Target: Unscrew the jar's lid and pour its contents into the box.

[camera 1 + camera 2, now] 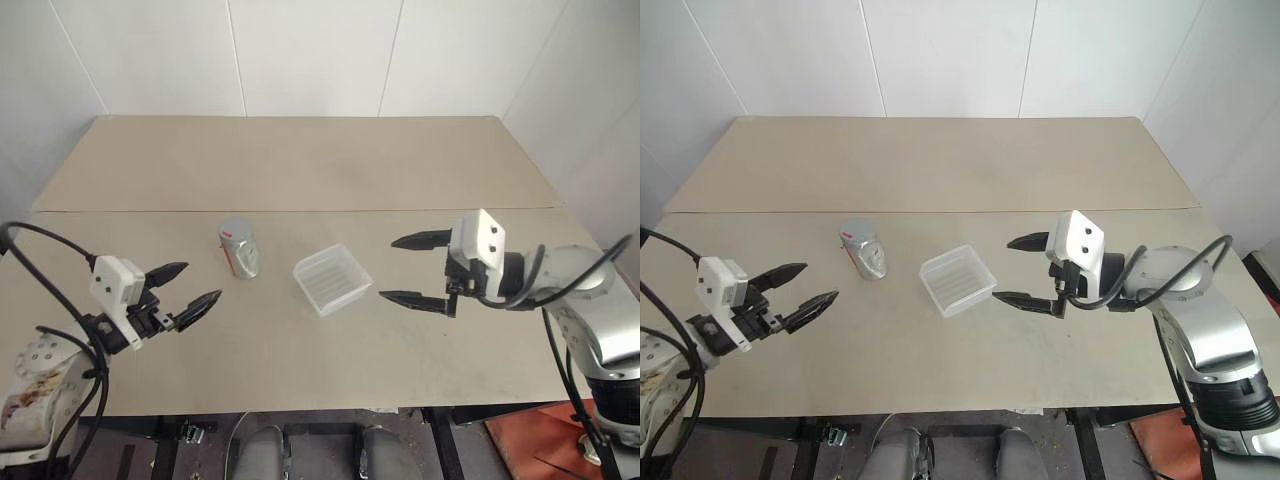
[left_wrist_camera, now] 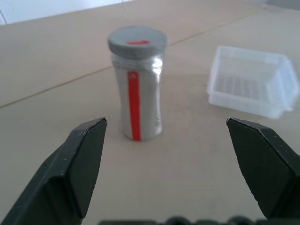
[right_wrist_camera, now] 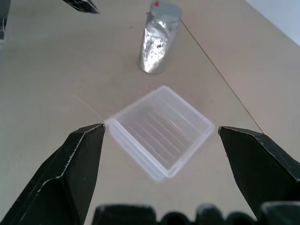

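Two tools over the bench (image 1: 300, 180), both spread wide, both empty. Landmark: the box (image 1: 332, 279), sitting open near the bench's middle.

Jar (image 1: 239, 248) stands upright to the left of the box, near it but apart. Silvery body, red stripe down the label. Lid (image 2: 137, 42) sits on the jar's mouth, grey with a red mark on top. Contents cannot be made out.

Left tool (image 1: 190, 288) hangs further left of the box, beyond the jar and nearer the bench's front edge, fingers pointing toward the jar, touching nothing.

Right tool (image 1: 412, 270) hangs just right of the box, fingers aimed at it, apart from it.

Box interior looks bare, ribbed floor visible.
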Robot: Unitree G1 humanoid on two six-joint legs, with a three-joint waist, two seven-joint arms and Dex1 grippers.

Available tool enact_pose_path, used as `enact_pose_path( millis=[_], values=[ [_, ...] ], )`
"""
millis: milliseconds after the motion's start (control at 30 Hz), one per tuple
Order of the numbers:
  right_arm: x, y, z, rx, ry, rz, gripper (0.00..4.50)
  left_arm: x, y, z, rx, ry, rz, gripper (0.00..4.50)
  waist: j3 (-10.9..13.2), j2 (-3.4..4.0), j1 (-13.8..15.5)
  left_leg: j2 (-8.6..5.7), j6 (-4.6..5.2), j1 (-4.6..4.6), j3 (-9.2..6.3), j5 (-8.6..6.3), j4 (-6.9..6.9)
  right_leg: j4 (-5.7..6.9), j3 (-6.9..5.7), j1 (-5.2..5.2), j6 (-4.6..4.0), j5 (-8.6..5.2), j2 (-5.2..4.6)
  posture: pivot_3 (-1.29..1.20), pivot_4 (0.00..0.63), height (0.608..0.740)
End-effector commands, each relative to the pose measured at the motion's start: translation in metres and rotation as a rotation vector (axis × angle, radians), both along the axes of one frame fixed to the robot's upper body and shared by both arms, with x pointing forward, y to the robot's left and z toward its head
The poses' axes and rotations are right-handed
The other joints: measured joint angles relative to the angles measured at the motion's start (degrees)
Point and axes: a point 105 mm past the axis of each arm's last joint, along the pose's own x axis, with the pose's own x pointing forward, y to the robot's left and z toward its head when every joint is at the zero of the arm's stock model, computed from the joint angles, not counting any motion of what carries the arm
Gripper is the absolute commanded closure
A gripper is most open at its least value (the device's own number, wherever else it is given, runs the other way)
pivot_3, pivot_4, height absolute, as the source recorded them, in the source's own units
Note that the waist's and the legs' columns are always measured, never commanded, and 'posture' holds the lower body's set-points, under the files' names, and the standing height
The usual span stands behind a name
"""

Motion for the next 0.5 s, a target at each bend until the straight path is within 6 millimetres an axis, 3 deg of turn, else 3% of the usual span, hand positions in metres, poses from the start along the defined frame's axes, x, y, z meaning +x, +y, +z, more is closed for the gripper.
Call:
enact_pose_path(
  millis=[33, 500],
  values=[
    [-0.001, 0.009, 0.012, -0.001, -0.056, 0.022, 0.0, 0.014, -0.001, 0.004, 0.018, -0.066, 0.015, 0.07, 0.0, 0.0, -0.03, 0.0, 0.0, 0.0, 0.0, 0.0, 0.0, 0.0, 0.0, -0.01, 0.0, 0.0, 0.0, 0.0, 0.15, 0.74],
    [-0.006, 0.014, 0.016, 0.006, -0.112, 0.02, 0.0, 0.06, -0.02, -0.001, -0.025, -0.086, -0.046, 0.07, 0.0, 0.0, -0.03, -0.01, 0.0, -0.06, 0.09, 0.0, 0.01, 0.01, -0.09, -0.01, 0.01, 0.01, 0.0, 0.0, 0.15, 0.74]
  ],
)
